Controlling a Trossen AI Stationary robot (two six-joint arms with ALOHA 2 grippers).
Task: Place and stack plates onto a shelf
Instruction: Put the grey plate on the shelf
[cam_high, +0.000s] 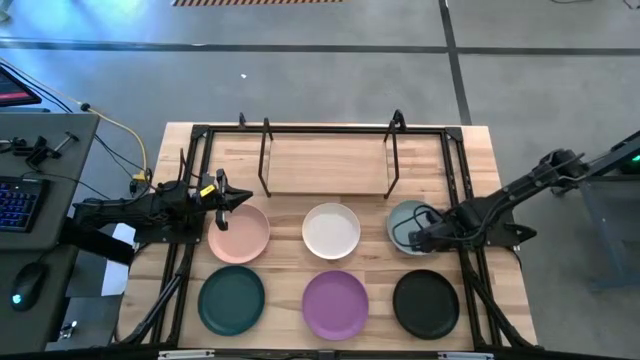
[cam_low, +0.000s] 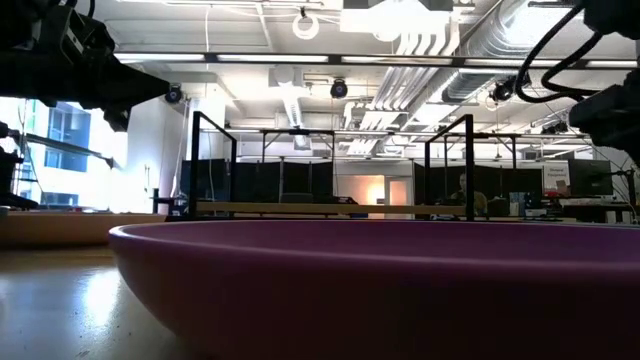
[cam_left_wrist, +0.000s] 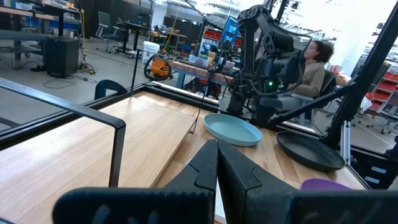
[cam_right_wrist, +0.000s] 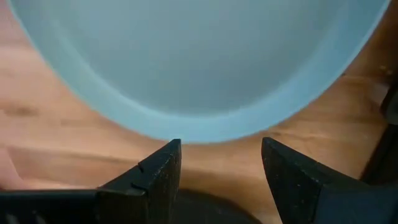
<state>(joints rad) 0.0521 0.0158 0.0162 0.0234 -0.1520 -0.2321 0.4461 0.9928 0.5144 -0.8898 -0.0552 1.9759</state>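
Right gripper (cam_right_wrist: 217, 171) jaws apart over matte round blue-grey plate (cam_right_wrist: 193, 62).

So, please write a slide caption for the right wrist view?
Open right gripper hovering just short of the pale blue plate's rim above the wooden table.

Shut left tool (cam_left_wrist: 217, 163) faces the pale blue-grey plate (cam_left_wrist: 232, 129).

Overhead straight down, low view behind purple plate (cam_low: 400, 290), left wrist camera forward, right wrist camera down.
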